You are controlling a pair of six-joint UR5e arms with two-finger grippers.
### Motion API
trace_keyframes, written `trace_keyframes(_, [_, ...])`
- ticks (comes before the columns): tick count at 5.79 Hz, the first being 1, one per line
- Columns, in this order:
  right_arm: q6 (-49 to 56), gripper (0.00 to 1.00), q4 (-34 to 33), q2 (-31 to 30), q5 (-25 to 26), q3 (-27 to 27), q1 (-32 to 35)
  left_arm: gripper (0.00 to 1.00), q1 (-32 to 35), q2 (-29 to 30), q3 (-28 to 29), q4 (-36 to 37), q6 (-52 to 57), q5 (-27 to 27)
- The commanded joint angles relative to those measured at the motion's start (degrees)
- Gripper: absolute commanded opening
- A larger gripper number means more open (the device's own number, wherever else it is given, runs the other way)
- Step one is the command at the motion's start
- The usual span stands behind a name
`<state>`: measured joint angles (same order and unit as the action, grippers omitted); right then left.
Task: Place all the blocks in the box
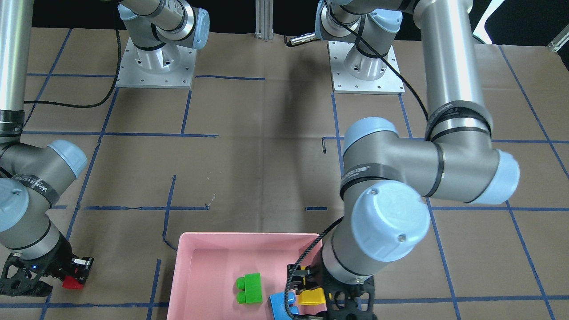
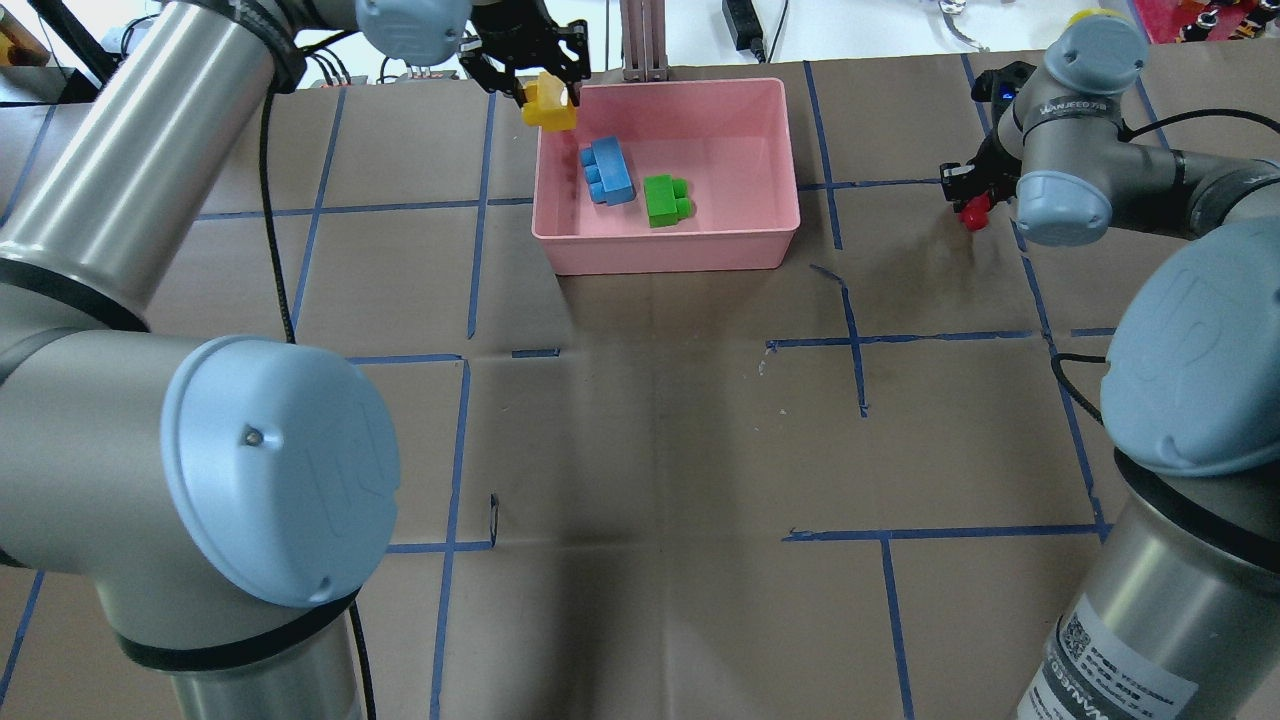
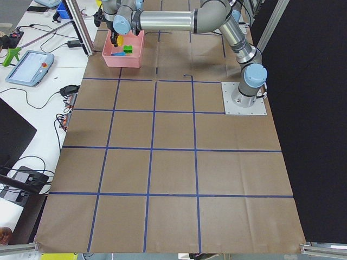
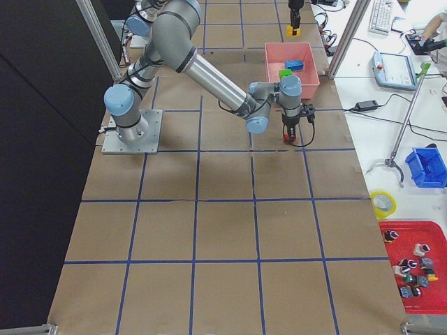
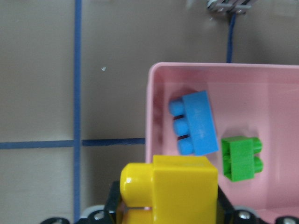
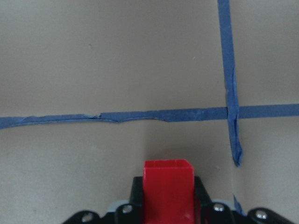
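The pink box (image 2: 770,150) stands at the table's far middle. The blue block (image 2: 608,172) and the green block (image 2: 665,200) lie inside it; both also show in the left wrist view, blue (image 5: 196,123) and green (image 5: 242,157). My left gripper (image 2: 548,98) is shut on the yellow block (image 2: 550,110) and holds it above the box's far left corner (image 5: 154,93). My right gripper (image 2: 968,205) is shut on the red block (image 2: 972,214), low over the paper to the right of the box. The red block fills the bottom of the right wrist view (image 6: 168,186).
Brown paper with blue tape lines (image 2: 850,340) covers the table. The two arm bases (image 1: 155,62) (image 1: 365,66) stand at the robot's side. A metal post (image 2: 645,40) rises just behind the box. Cables and desks lie beyond the far edge.
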<state>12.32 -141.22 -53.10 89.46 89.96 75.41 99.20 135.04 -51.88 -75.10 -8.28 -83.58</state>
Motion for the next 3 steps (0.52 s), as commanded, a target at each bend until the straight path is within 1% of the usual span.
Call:
trace_keyframes(1, [0.6, 0.04, 6.3, -1.8, -0.1, -4.2, 0.2, 0.33, 1.8, 3.6, 0.0, 3.1, -1.6, -0.4])
trace_keyframes(2, [1.8, 0.04, 23.5, -1.7, -0.2, -12.4, 0.4, 0.94, 1.8, 3.5, -0.1, 3.5, -1.6, -0.4])
trace_keyframes(3, [1.7, 0.04, 31.5, -1.8, -0.2, -16.9, 0.8, 0.99, 1.7, 2.5, -0.1, 3.1, -1.7, -0.5])
